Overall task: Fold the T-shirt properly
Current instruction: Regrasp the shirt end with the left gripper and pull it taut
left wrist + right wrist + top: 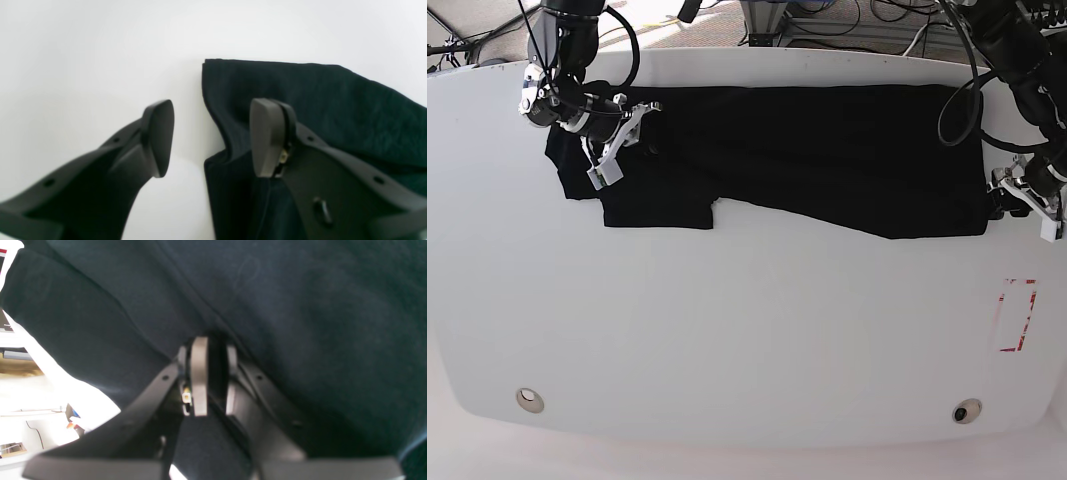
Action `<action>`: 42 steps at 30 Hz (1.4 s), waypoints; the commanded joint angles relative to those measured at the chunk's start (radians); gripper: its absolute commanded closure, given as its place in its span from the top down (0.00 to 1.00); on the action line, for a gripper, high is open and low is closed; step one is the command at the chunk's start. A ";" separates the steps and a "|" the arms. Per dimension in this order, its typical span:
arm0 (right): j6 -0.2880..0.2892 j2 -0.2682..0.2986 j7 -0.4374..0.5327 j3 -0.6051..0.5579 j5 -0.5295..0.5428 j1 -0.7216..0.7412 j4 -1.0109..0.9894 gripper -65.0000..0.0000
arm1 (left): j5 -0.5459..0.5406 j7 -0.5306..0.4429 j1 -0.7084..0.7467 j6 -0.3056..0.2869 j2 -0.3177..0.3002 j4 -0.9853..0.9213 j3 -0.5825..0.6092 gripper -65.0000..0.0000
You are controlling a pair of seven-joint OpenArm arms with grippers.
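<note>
My left gripper is half open over the T-shirt corner, holding nothing, at the table's right edge. My right gripper pinches black cloth by the far-left corner, arm reaching in from the far edge. The shirt lies along the far edge.

The T-shirt is plain black along the white table's far edge; a red-and-white dashed rectangle marks its right edge.
</note>
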 commanded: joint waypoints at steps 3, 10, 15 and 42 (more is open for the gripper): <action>-0.025 0.009 -0.081 0.003 -0.106 -0.021 0.000 0.12 | -0.020 -0.021 -0.056 -0.002 -0.021 -0.049 0.002 0.53; -0.025 0.009 -0.080 0.005 -0.105 -0.018 0.000 0.12 | -0.019 -0.138 -0.060 0.033 -0.024 -0.115 0.048 0.53; -0.025 0.009 -0.080 0.006 -0.105 -0.017 -0.004 0.12 | -0.017 -0.157 -0.060 0.044 -0.047 -0.178 0.068 0.53; -0.025 0.009 -0.080 0.005 -0.106 -0.015 -0.004 0.12 | 0.035 -0.249 -0.181 0.044 -0.047 -0.447 0.177 0.52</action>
